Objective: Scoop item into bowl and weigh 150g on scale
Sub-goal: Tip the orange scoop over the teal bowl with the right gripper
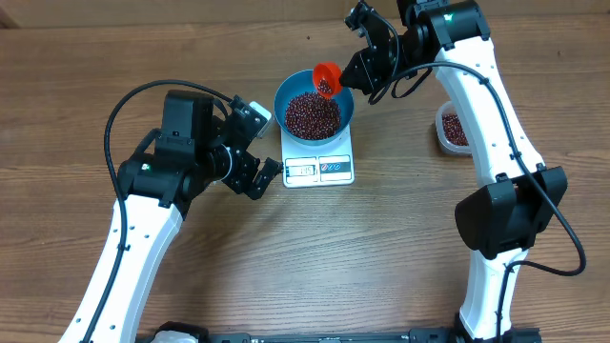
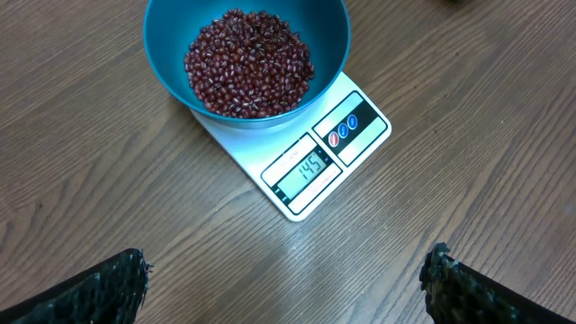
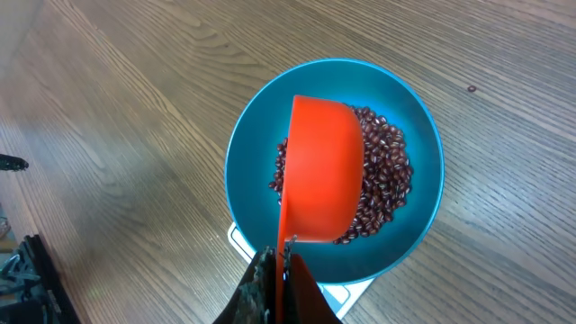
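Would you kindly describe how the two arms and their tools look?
The left arm and right arm have white links with black joints and looping black cables. The left tool and right tool are black, with rough-textured fingers.

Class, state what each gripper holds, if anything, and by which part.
The right gripper holds the red scoop by its handle, jaws shut on it. The left gripper is open and holds nothing.

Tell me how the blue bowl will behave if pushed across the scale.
The bowl looks smooth and rigid, so it would probably slide, not flex. With beans heaped low inside, it is likely bottom-heavy and slow to tip. It is about as wide as the scale, so a firm push might carry it off.
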Robot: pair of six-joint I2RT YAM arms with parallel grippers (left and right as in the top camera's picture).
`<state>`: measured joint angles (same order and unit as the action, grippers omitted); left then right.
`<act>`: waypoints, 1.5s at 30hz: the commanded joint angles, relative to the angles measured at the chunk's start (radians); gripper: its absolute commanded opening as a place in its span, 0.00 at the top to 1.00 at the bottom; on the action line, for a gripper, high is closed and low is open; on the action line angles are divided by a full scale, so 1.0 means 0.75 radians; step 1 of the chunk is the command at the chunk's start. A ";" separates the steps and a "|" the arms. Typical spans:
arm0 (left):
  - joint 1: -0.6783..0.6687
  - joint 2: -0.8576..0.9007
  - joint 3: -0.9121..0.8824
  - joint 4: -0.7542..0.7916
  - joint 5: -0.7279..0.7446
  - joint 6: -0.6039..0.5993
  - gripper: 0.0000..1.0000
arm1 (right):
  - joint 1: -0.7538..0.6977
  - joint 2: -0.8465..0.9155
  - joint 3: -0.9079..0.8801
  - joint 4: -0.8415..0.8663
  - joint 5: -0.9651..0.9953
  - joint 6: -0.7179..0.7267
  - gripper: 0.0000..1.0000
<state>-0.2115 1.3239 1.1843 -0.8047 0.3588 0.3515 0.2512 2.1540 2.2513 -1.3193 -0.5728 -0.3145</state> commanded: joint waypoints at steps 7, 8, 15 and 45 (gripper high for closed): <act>0.002 -0.005 0.013 0.001 -0.004 0.031 0.00 | 0.049 0.001 0.038 0.007 0.075 -0.001 0.96; 0.002 -0.005 0.013 0.001 -0.005 0.031 0.00 | 0.055 0.001 0.038 0.007 0.080 -0.001 0.96; 0.002 -0.005 0.013 0.001 -0.004 0.031 0.01 | 0.114 0.001 0.038 0.021 0.277 -0.001 0.96; 0.002 -0.005 0.013 0.000 -0.004 0.031 0.00 | 0.208 0.001 0.046 0.077 0.453 -0.010 0.96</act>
<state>-0.2115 1.3239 1.1843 -0.8043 0.3588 0.3515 0.4084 2.1540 2.2517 -1.2682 -0.1799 -0.3187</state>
